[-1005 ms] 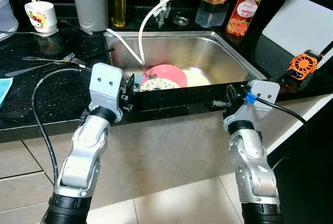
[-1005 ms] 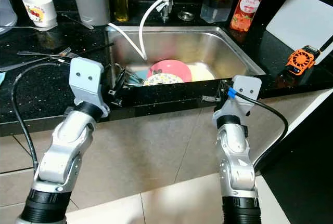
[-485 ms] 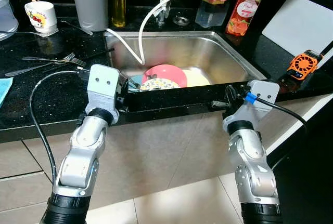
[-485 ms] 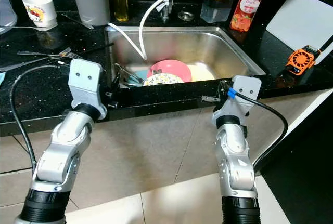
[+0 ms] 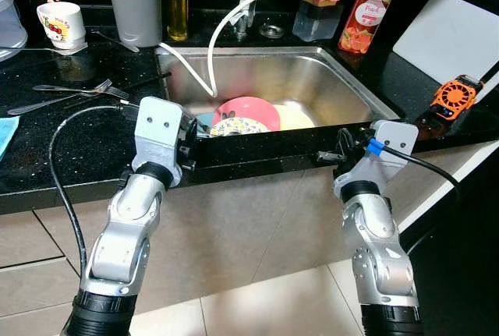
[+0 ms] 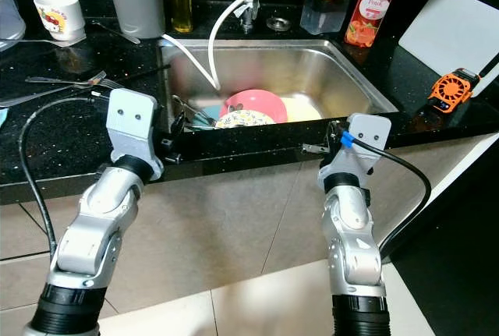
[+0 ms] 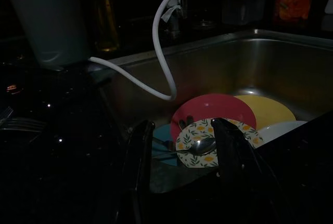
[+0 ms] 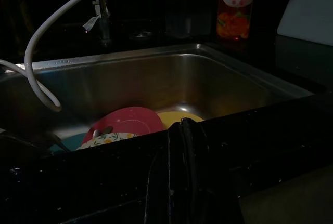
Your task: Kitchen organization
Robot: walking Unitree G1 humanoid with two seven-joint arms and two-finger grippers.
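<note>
Left gripper (image 7: 179,151) fingers spread, empty, at sink (image 5: 343,79) front rim, plates (image 5: 245,114) at 12 o'clock, right gripper (image 8: 179,130) fingers pressed together, empty.

A brushed steel sink (image 5: 343,86) sits in a glossy, speckled black stone counter (image 5: 70,129).

Count: 1 sink (image 5: 343,86), 5 plates in it – pink (image 5: 251,108), yellow (image 5: 296,117), floral (image 5: 238,126), white (image 7: 283,128), teal. 1 spoon (image 7: 200,146). 1 mug (image 5: 62,24), 1 fork (image 5: 74,86), 1 hose (image 5: 234,8), 1 peach bottle (image 5: 368,10), 1 cutting board (image 5: 448,36).
</note>
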